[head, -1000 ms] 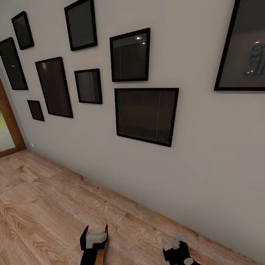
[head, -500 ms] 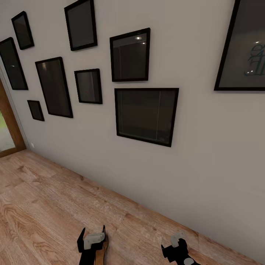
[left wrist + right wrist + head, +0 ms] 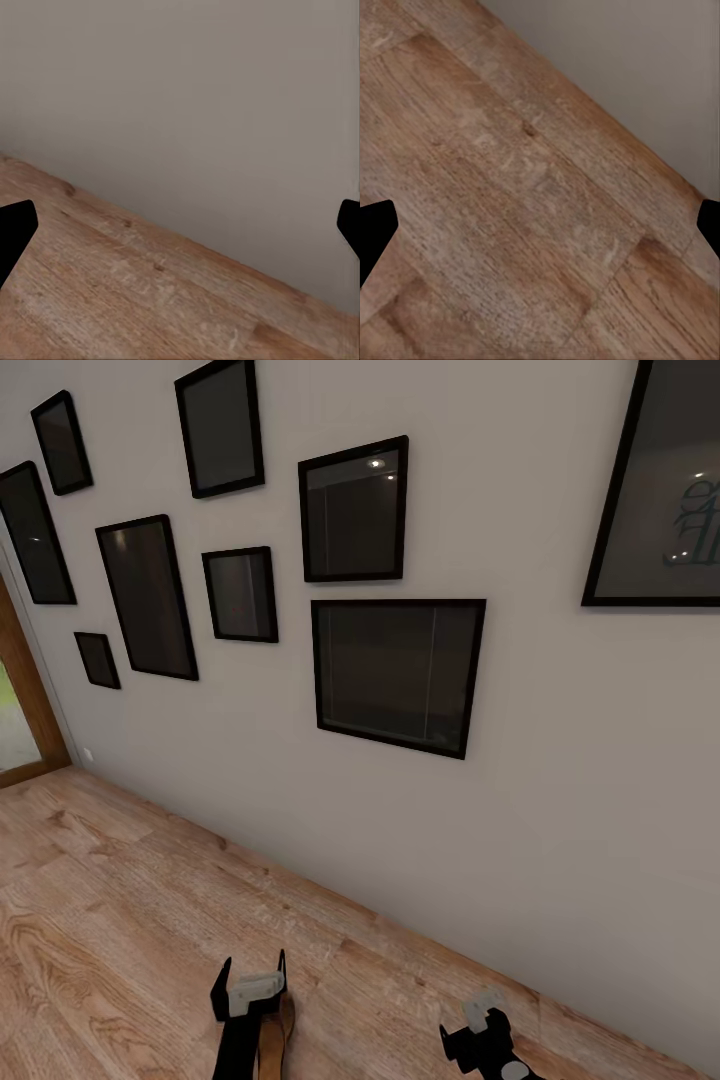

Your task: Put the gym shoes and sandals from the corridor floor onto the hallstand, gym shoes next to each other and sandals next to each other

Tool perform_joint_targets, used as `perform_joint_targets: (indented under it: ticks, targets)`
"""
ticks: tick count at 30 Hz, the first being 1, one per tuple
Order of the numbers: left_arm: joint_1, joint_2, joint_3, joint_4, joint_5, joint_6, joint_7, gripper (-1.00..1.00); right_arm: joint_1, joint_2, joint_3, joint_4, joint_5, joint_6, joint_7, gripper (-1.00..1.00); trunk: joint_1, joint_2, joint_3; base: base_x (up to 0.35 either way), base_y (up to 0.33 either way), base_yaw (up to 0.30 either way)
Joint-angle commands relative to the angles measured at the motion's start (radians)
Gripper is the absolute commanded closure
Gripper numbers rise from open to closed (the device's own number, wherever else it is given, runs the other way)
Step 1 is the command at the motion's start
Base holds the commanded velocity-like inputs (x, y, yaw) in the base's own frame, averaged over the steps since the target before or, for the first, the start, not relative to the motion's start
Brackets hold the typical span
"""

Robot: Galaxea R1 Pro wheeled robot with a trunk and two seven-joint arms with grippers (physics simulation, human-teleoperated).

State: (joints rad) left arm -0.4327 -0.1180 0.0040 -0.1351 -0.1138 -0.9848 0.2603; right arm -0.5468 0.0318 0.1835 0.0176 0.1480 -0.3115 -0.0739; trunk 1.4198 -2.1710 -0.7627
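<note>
At the far left of the head view a wooden door frame (image 3: pixel 25 690) stands where the wall (image 3: pixel 560 780) meets the corridor floor (image 3: pixel 110 900). The floor is light brown wood-grain plank and runs along the base of the pale grey wall, which fills most of the view. A group of black picture frames (image 3: pixel 398 675) hangs on the wall, small ones to the left and a larger square one near the middle; a big frame (image 3: pixel 660 490) with faint lettering is cut off by the right edge.

Low in the view, left of centre, the left end effector (image 3: pixel 250 996) hangs over the floor with its two dark fingers spread apart. Just beneath it a narrow tan-brown strip shows against the arm; it may be a sandal (image 3: pixel 272 1045), but too little shows to be sure, and nothing sits between the fingers. In the left wrist view the fingertips (image 3: pixel 13 232) sit at opposite edges with bare floor and wall between them.

Further right, the right end effector (image 3: pixel 485 1020) is near the bottom edge, above the floor close to the wall. In the right wrist view its fingertips (image 3: pixel 375 236) are likewise wide apart, with bare plank flooring between them.
</note>
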Motion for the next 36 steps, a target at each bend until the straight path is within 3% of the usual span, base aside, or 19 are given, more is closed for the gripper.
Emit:
perform_joint_targets:
  ticks: [1,36]
  targets:
    - [0.0,0.0,0.0,0.0,0.0,0.0,0.0,-1.0,0.0,0.0,0.0,0.0,0.0,0.0,0.0,-1.0,0.0,0.0,0.0,0.0,0.0,0.0]
    - [0.0,0.001,-0.002,-0.029,-0.006,0.008,-0.004,-1.0,0.019,-0.04,-0.002,0.036,-0.004,-0.001,-0.006,-1.0,0.0,0.0,-0.008,0.0,0.0,0.0]
